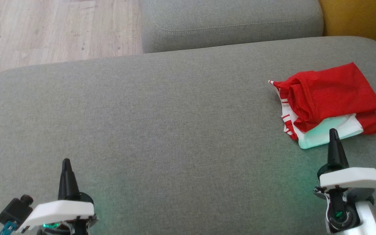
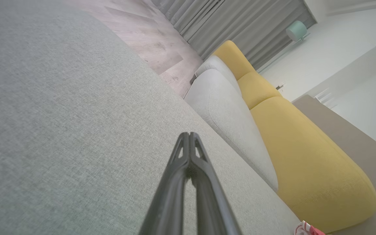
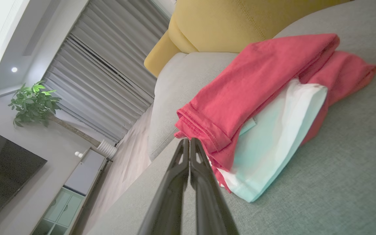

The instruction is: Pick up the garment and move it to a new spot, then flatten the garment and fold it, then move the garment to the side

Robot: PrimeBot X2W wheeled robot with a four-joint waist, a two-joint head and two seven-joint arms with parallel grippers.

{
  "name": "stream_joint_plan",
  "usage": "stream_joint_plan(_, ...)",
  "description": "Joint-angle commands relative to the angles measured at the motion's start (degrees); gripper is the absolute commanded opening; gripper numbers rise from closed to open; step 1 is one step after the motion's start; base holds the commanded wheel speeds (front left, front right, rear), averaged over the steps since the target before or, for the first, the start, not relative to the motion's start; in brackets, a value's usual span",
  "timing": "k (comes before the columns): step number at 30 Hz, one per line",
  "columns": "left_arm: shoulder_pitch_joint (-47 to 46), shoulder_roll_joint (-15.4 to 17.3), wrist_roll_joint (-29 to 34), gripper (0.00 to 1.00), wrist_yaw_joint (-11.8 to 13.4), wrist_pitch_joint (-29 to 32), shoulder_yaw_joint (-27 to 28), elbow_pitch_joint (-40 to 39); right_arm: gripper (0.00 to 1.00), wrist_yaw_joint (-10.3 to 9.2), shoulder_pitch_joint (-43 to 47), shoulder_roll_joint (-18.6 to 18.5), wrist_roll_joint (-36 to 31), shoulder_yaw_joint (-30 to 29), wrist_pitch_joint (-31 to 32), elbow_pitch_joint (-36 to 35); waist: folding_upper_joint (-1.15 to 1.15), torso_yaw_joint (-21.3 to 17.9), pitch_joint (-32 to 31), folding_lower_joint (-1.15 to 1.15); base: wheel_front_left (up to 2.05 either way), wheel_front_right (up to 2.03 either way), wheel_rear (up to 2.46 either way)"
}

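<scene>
**A:** Nearest first. What are the claws doing?

**B:** The left claw [image 1: 66, 161] has its fingers pressed together with nothing between them. It hangs over a bare part of the grey seat cushion [image 1: 175, 114], well apart from any cloth. The right claw [image 1: 333, 131] is also pressed together and empty.

**A:** And the garment?

**B:** The garment [image 1: 331, 94] lies directly beyond the right claw's tips, on the same cushion and far off to the left claw's right. The tips reach its near white edge, but I cannot tell whether they touch it. It makes a compact stack, with a red layer doubled over a white one and striped trim showing along one side.

**A:** Why would it sit there and not in the middle?

**B:** I think the folding is done. The layers lie squared on each other rather than heaped, and the stack sits off at the cushion's edge, which fits "move it to the side". Both claws are empty, so it looks set down, not held.

**A:** So the task is near its end?

**B:** Probably. If any tidying is left, the loose red hem nearest the right claw is the part most likely to flop open — soft knit shifts easily.

**A:** What lies further out?

**B:** Past the garment there is a yellow backrest [image 1: 361, 19]. Ahead of both claws there is a second grey cushion [image 1: 230, 23], and beyond the left claw a pale wooden floor [image 1: 44, 29]. The right wrist view also shows grey curtains [image 3: 103, 81] far behind.
</scene>
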Motion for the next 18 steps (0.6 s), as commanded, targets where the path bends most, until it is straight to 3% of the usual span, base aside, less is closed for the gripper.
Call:
stream_joint_plan(1, -3.14, 0.29, -1.59, 0.00, -0.36, 0.44, 1.34, -1.66, 0.00, 0.22, -1.69, -0.16, 1.83, 0.19, 0.35, -2.21, 0.00, 0.03, -0.03, 0.00, 0.00, 0.00, 0.00)
stream_joint_plan(18, -3.63, 0.35, -10.94, 0.00, -0.62, 3.15, 2.61, -1.56, 0.00, 0.27, -1.35, -0.14, 11.88, -0.91, 3.01, -3.00, 0.00, 0.27, -0.34, 0.00, 0.00, 0.00, 0.00)
